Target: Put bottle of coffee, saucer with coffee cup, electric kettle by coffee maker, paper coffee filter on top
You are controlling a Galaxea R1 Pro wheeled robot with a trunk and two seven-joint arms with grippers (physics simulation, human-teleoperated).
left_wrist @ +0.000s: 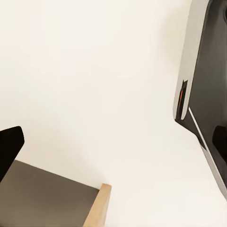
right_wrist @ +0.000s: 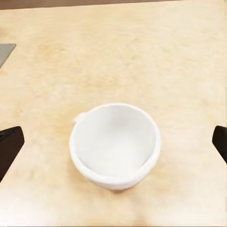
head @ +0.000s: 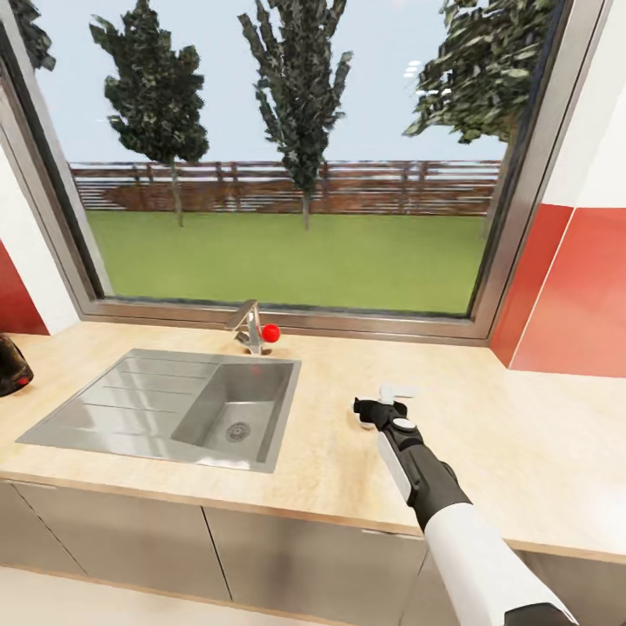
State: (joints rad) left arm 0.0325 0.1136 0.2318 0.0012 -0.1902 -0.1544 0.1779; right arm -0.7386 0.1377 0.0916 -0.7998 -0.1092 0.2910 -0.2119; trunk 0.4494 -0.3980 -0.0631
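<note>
1. One dark object (head: 12,365) sits at the far left of the kitchen countertop (head: 522,452), beside your steel sink (head: 174,404).
2. Your left gripper — I cannot tell whether it is apart or together.
3. Your right gripper (right_wrist: 113,144) stands wide apart over the coffee cup (right_wrist: 115,145) — upright on the countertop, right of the sink.

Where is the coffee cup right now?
The coffee cup sits upright on the kitchen countertop, right of the sink, between the right gripper's open fingers.
</note>
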